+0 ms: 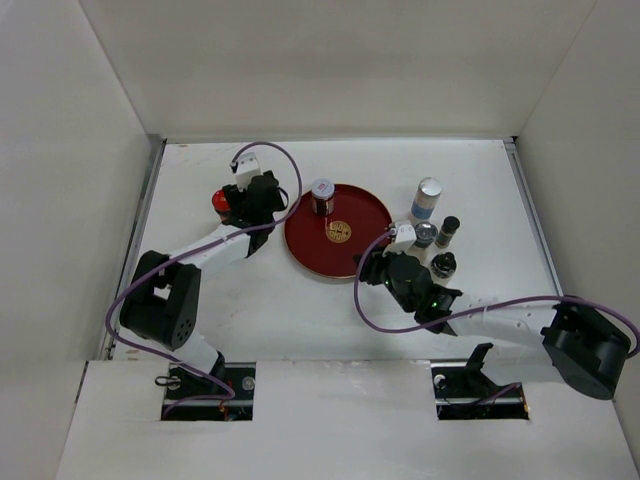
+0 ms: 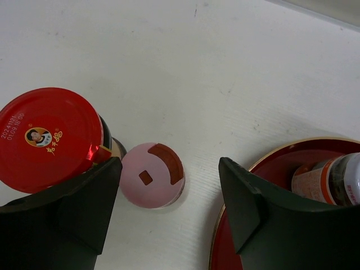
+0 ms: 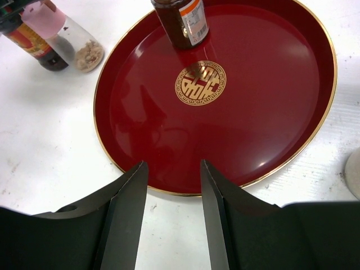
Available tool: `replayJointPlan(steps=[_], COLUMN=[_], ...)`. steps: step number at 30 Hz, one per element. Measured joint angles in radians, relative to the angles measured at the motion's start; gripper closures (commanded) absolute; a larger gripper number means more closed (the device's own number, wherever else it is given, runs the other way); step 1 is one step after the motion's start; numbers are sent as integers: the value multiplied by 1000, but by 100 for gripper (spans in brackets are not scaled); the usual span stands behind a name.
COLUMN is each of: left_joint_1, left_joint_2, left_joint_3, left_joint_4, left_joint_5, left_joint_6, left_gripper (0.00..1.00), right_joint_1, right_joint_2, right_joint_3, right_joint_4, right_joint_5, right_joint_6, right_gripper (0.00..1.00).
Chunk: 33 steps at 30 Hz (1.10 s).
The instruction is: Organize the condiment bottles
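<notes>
Pink-capped shaker (image 2: pixel 153 175) beneath parted left tool (image 2: pixel 169 164)

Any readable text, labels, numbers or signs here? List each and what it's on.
"2024" then blurred digits, a date stamp: lid of the red-lidded jar.
Same lid, portrait logo with yellow characters: too small to read.
Gold "囍" emblem: centre of the red tray.
Label on the brown bottle: blurred.

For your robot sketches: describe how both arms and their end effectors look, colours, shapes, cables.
The left arm and right arm have white links and black joints, each with a purple cable. The left end effector and right end effector each carry two flat black fingers.
</notes>
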Motion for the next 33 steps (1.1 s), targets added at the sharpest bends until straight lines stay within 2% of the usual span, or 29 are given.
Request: replayJointPlan(steps=[12,20,26,29,33], left_joint_1=[0,1,26,35,24], left_joint_2=[-53,-52,13,41,38], left_joint_3=[-78,-82,-45,-28,-25], left_joint_4=[55,56,56,59,53], left_joint_5=[-2,18,51,57,63], left_joint_6=[-6,-7,-7,-7,-8], left_gripper=[31,35,50,63,69], right_joint_1=[0,0,0,0,0], right_joint_2=[8,8,8,8,6], right_joint_3=[5,5,5,5,5], right_joint_4=[0,0,0,0,0], right_joint_5=[0,0,0,0,0], right_joint_6=[0,0,0,0,0], right_gripper=[51,51,51,51,51])
